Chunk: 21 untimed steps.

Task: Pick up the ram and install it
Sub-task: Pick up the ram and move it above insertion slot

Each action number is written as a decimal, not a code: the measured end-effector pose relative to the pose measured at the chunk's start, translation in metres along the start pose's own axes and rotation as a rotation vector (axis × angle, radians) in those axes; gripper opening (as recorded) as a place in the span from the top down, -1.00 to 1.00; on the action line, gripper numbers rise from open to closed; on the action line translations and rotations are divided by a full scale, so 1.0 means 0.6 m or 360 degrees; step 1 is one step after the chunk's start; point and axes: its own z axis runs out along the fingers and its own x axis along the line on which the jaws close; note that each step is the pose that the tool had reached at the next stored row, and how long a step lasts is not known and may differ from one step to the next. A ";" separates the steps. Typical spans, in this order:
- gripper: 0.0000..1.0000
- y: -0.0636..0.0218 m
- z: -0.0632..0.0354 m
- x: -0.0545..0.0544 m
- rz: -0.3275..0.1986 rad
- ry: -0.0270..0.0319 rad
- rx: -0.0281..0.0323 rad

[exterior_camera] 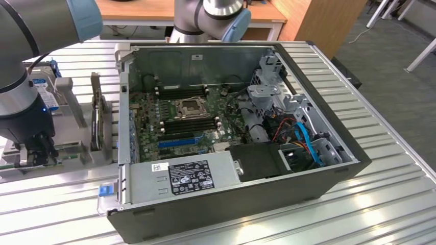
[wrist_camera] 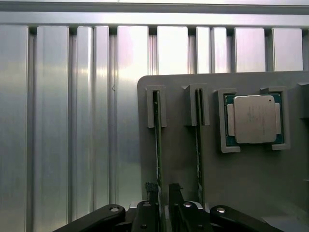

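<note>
In the wrist view the ram (wrist_camera: pixel 157 121) is a thin green stick standing on edge in a slot of a grey holder (wrist_camera: pixel 178 159). My gripper (wrist_camera: pixel 162 189) is down over the stick's near end. Its fingers (wrist_camera: pixel 150 188) sit close on either side of the stick, not yet shut on it, and the stick still rests in its slot. A second ram stick (wrist_camera: pixel 198 121) stands in the neighbouring slot. In the exterior view my gripper (exterior_camera: pixel 35 153) hangs low over the holder (exterior_camera: pixel 71 153), at the exterior view's left of the open computer case (exterior_camera: pixel 327 178). The black memory slots (exterior_camera: pixel 185 125) lie on the motherboard inside.
A processor chip (wrist_camera: pixel 254 118) lies in a pocket of the holder beside the sticks. A hard drive with a blue label (exterior_camera: pixel 42 87) stands behind the arm. The processor socket (exterior_camera: pixel 189 107), a drive cage (exterior_camera: pixel 272 97) and cables (exterior_camera: pixel 303 138) crowd the case. Everything sits on a ribbed metal table (exterior_camera: pixel 381 204).
</note>
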 end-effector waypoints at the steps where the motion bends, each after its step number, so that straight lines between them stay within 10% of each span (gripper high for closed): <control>1: 0.51 0.000 0.000 0.000 0.0000 0.00000 0.00000; 21: 0.55 0.000 0.000 0.000 0.0000 0.00000 0.00000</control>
